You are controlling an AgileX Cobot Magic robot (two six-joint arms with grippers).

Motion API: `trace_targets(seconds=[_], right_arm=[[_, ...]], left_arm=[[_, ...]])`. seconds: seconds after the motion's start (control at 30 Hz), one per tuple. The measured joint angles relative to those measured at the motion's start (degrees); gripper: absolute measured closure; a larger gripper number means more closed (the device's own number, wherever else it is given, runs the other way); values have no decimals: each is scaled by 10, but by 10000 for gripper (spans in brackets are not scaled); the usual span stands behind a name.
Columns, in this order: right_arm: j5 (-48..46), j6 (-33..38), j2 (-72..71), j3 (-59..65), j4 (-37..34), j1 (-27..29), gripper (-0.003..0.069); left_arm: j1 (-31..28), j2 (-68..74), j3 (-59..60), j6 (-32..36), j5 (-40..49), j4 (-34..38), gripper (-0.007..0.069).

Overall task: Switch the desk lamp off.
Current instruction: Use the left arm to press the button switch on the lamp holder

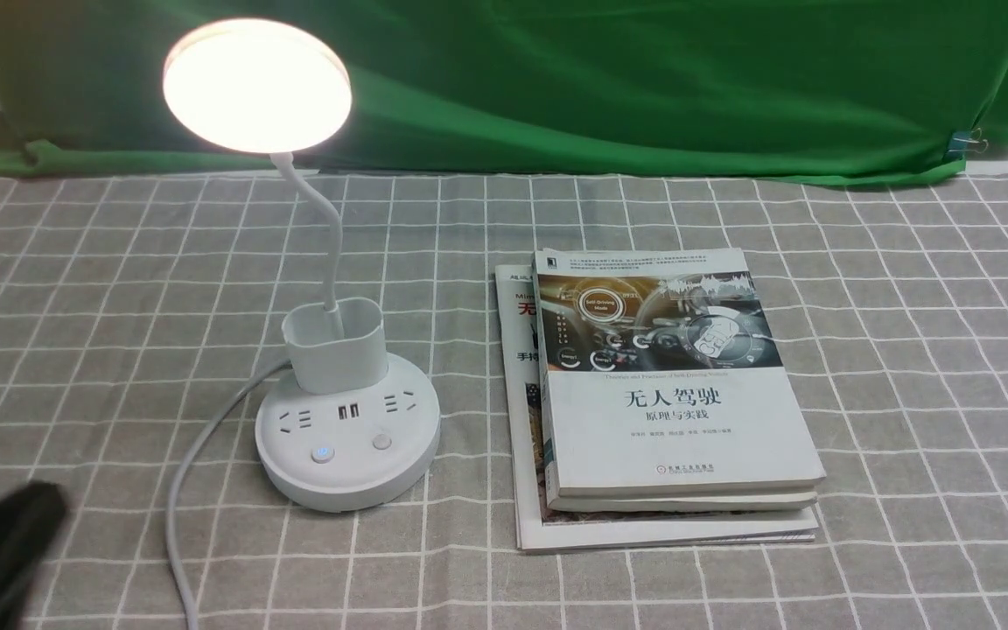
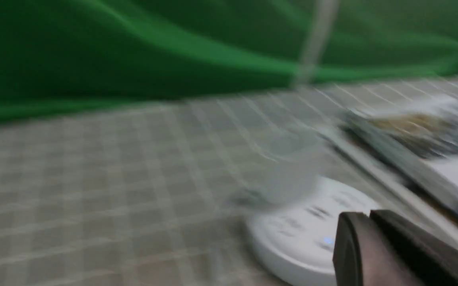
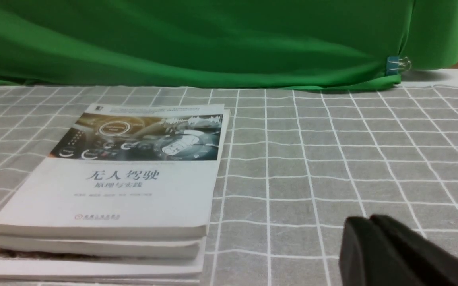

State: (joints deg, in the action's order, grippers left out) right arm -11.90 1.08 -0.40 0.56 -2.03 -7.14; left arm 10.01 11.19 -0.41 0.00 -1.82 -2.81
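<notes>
Left claw (image 2: 368, 222), jaws closed narrow, hovers near the lit desk lamp (image 1: 333, 385), which stands left-centre on the counter (image 1: 906, 394) just beside stacked books (image 1: 679, 394). Risk: an off-centre press misses the glowing button (image 1: 322, 454), shoves the base (image 1: 355, 490), or snags the cord (image 1: 198, 464).

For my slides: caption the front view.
Lit desk lamp beside stacked books on checked cloth; left hand at the near left corner.
</notes>
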Motion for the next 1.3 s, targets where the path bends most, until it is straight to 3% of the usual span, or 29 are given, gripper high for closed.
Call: trace_targets(seconds=[0.13, 0.33, 0.57, 0.77, 1.3], right_arm=[[0, 0, 0, 0, 0, 0, 622], [0, 0, 0, 0, 0, 0, 622], [0, 0, 0, 0, 0, 0, 622], [0, 0, 0, 0, 0, 0, 622], [0, 0, 0, 0, 0, 0, 622]], left_arm=[[-71, -82, 7, 19, 46, 35, 620], [-89, -111, 9, 44, 152, 43, 620], [-90, -113, 9, 62, 157, 45, 620], [-131, -113, 9, 64, 157, 45, 620], [-134, -113, 9, 65, 157, 45, 620]])
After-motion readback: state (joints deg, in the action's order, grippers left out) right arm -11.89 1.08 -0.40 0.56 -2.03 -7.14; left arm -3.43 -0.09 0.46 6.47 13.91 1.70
